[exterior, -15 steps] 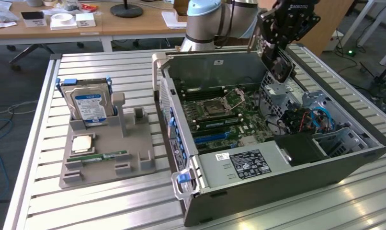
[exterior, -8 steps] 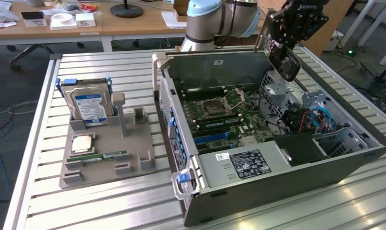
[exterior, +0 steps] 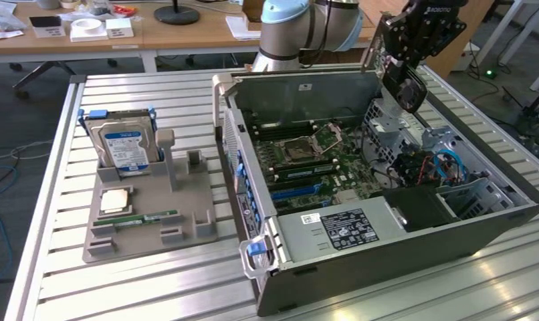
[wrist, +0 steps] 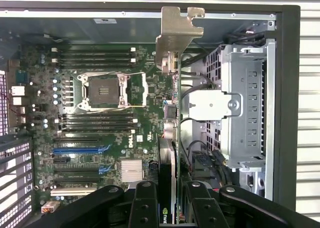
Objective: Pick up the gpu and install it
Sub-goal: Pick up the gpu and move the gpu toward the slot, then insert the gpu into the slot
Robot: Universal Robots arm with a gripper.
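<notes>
My gripper (exterior: 407, 61) hangs over the far right corner of the open computer case (exterior: 376, 234) and is shut on the gpu (exterior: 410, 90). The card hangs below the fingers, black fan face outward, with its silver bracket strip (exterior: 374, 48) on the exterior view's left. In the wrist view the gpu (wrist: 171, 138) shows edge-on between my black fingers (wrist: 145, 203), and its metal bracket (wrist: 177, 30) points at the case's rear wall. It floats above the motherboard (wrist: 110, 133), beside the drive cage (wrist: 245, 103). The expansion slots (wrist: 80, 149) lie off to one side of the card.
On the exterior view's left a grey holder (exterior: 194, 231) carries a silver hard drive (exterior: 125, 146), a processor (exterior: 118, 199) and a green memory stick (exterior: 149, 217). The case stands on a slatted metal table (exterior: 118, 287). Cables (exterior: 435, 167) crowd the case's right side.
</notes>
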